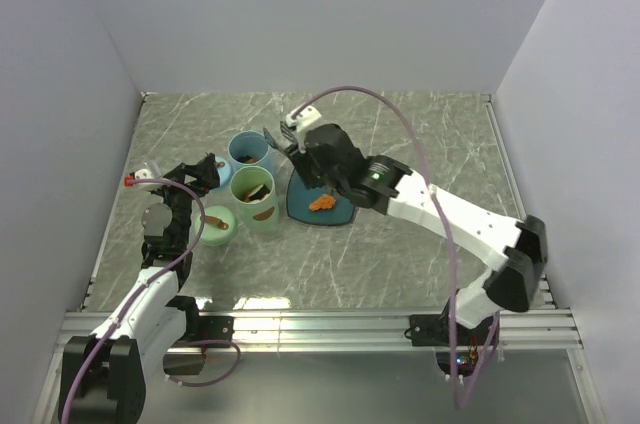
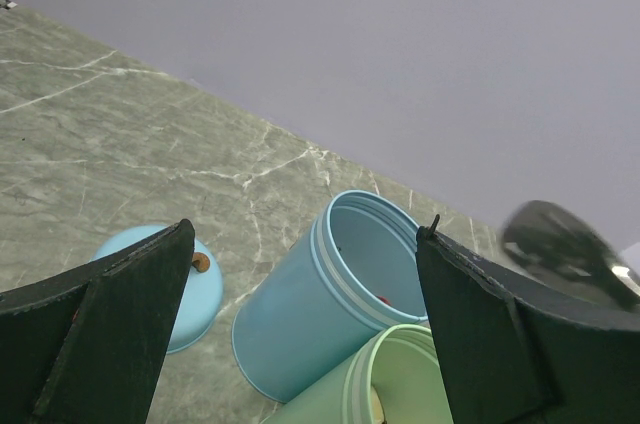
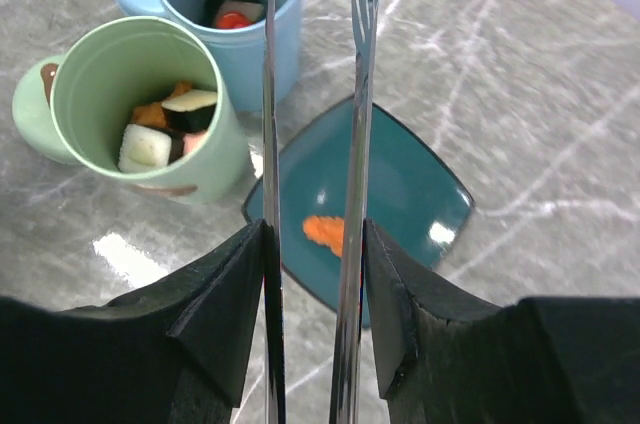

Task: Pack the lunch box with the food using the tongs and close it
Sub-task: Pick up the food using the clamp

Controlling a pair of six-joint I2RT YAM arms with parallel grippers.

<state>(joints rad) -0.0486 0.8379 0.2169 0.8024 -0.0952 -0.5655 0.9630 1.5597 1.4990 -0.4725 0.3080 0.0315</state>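
Tongs [image 3: 357, 144]: silver, two thin arms a little apart, clamped from both sides by the right tool [image 3: 313, 236]; nothing between the arms; they pass over the plate, tips reaching toward the blue tub. Orange chunk [image 3: 324, 231]: lying alone on the teal square plate [image 3: 420, 194], seen between the tong arms. Green tub [image 3: 215, 159]: upright, open, just beside the plate's corner, holding mixed food [image 3: 160, 134] in white, orange and dark pieces. Blue tub [image 3: 260, 54]: upright, open, behind the green tub and touching it, holding dark and red bits [image 3: 235, 14]. Green lid [image 1: 217, 221] and blue lid [image 2: 190, 294]: both flat on the counter [image 3: 560, 94], left of their tubs, brown tabs up. Left tool [image 2: 305, 244]: spread wide, holding nothing, hanging by the blue lid, left of the blue tub.
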